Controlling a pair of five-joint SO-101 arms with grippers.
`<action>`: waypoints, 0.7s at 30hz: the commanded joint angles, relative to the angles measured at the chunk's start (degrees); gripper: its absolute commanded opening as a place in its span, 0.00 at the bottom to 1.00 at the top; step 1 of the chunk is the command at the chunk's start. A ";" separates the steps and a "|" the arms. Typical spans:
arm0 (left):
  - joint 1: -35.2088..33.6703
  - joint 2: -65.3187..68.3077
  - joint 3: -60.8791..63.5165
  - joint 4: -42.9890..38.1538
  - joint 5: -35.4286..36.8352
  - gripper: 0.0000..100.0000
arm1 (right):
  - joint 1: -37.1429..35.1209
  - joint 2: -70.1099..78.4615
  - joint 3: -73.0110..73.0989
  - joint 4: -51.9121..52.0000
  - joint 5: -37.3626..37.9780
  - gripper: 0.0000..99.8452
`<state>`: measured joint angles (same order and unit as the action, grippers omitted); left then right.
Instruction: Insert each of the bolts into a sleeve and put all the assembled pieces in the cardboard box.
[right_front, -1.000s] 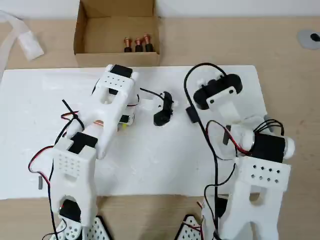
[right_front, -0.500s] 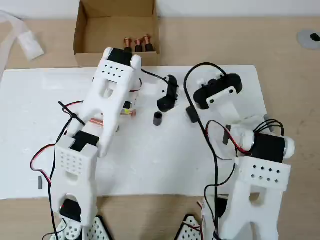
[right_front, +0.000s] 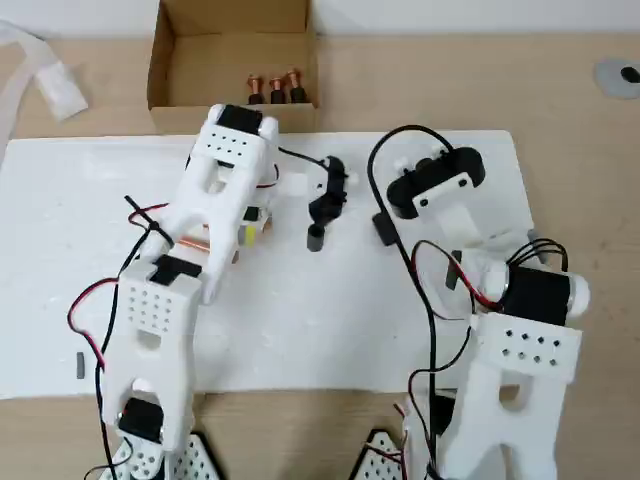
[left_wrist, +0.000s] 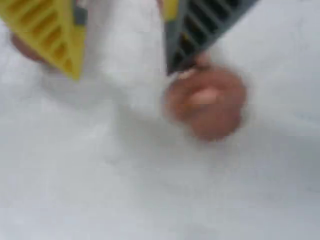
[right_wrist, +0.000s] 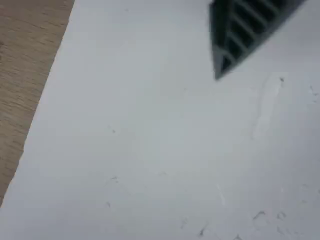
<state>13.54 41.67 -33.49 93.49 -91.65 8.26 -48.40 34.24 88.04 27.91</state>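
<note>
On white sheet (right_front: 330, 330) over wooden table (right_front: 580, 110), left tool (left_wrist: 124, 72) wide beside bolt (left_wrist: 207, 107); right tool (right_front: 385, 222) unclear

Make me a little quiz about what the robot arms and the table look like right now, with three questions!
1. How many copper-topped pieces lie in the brown cardboard box?
2. True or false: the small black cylindrical sleeve rests on the white foam sheet.
3. In the left wrist view, what lies close to the left gripper?
A. a round copper-coloured bolt head
B. a blue ball
C. a metal spoon

Key: 1. three; 2. true; 3. A
</note>
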 joint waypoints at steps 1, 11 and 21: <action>-0.79 1.63 -2.55 -3.60 1.23 0.12 | 1.10 -1.27 0.04 -1.05 0.00 0.40; 0.44 4.26 -3.43 -6.15 3.69 0.08 | 1.01 -1.19 0.13 -1.05 0.00 0.40; -4.22 1.27 -33.14 -0.35 28.40 0.16 | 0.66 -1.10 0.22 -2.73 -1.58 0.40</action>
<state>12.40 45.89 -56.18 92.79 -70.46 8.26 -48.40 34.42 86.55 27.21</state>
